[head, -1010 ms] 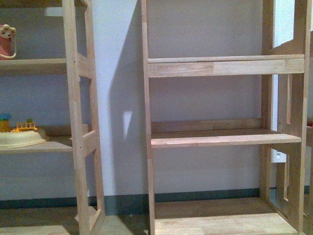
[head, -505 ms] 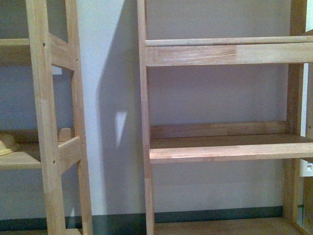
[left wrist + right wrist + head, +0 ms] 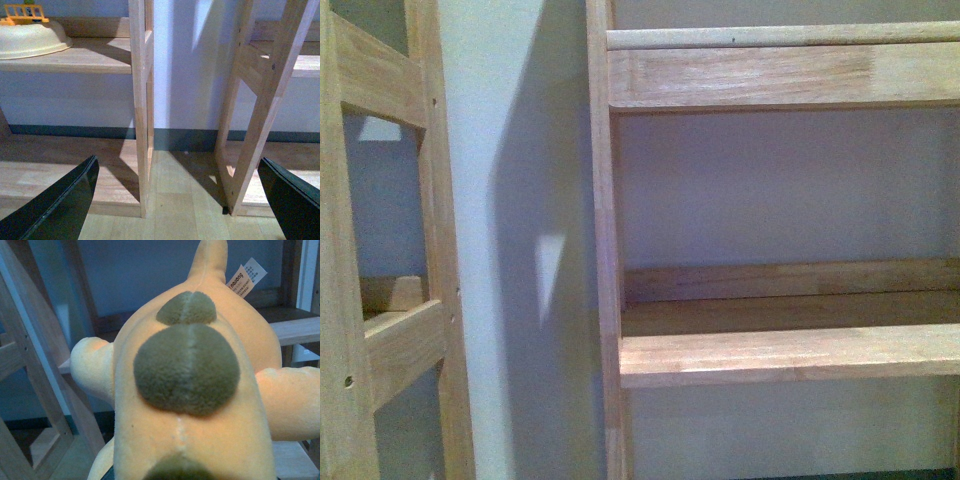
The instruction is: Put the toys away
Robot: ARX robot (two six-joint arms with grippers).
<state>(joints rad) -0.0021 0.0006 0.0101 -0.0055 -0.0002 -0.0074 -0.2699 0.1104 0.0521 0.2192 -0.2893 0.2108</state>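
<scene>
Filling nearly the whole right wrist view, the plush toy (image 3: 185, 370) sits hard against that camera. It is orange-yellow, with dark olive patches along its middle seam and stubby limbs out to either side. Its long axis runs straight away from the wrist, and the pointed end with the white label (image 3: 243, 276) is the far end.

You cannot see the right hand's fingers, because the toy's body covers them. The toy rests on nothing that shows, so I judge that hand is clamped on its near end.

Beyond the far end lies a wooden shelf board (image 3: 295, 330), apart from the toy. That is the relation to mind: the toy points at the shelf lengthwise, so you would carry it forward end-first.

Your front view shows the shelf unit (image 3: 605, 250) close ahead, its lower board (image 3: 790, 355) bare where visible, and neither arm nor toy.

The left hand (image 3: 177, 159) is spread wide with nothing between its fingers (image 3: 60, 205). It is above the floor (image 3: 175, 210), facing the shelf uprights (image 3: 140, 100). The right arm already has the toy, so that is the arm to use.
</scene>
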